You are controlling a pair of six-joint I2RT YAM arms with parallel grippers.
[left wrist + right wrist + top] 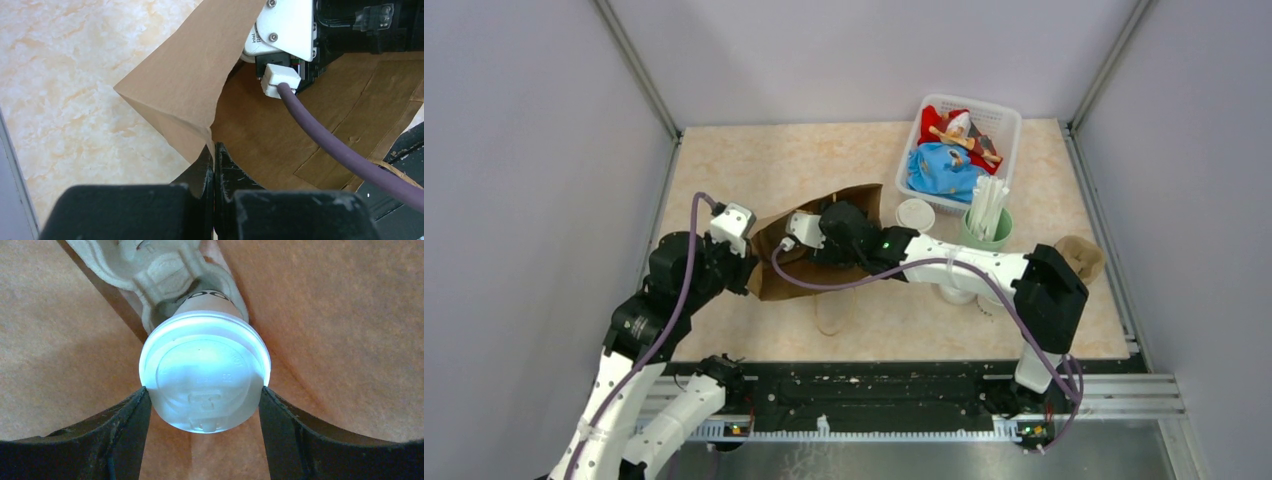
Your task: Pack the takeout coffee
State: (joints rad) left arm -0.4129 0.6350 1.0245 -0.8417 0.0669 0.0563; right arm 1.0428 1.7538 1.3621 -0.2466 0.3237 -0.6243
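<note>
From above, I see a brown paper bag (pixel 769 283) standing upright left of centre on the marbled table (pixel 764 160), its mouth opening upward. My right arm reaches in from the right of the frame and its wrist disappears into that mouth. In the right wrist view, tinted orange by the bag's walls, the takeout coffee (pixel 205 375) fills the middle of the frame. It is a white paper cup with a round white plastic lid facing the camera and a sliver of black lettering showing just above the lid. The right gripper (pixel 204 390) is grasping it, with one black finger (pixel 125 430) touching the lid's left edge and the other touching its right edge. The cup's far end sits in a pale moulded pulp carrier (pixel 160 270) at the top of the frame. In the left wrist view, the left gripper (pixel 214 162) at bottom centre is clenched on the bag's paper edge, the jaws pressed together with no gap. A purple cable (pixel 345 160) runs from the right wrist down to the lower right of that frame.
</note>
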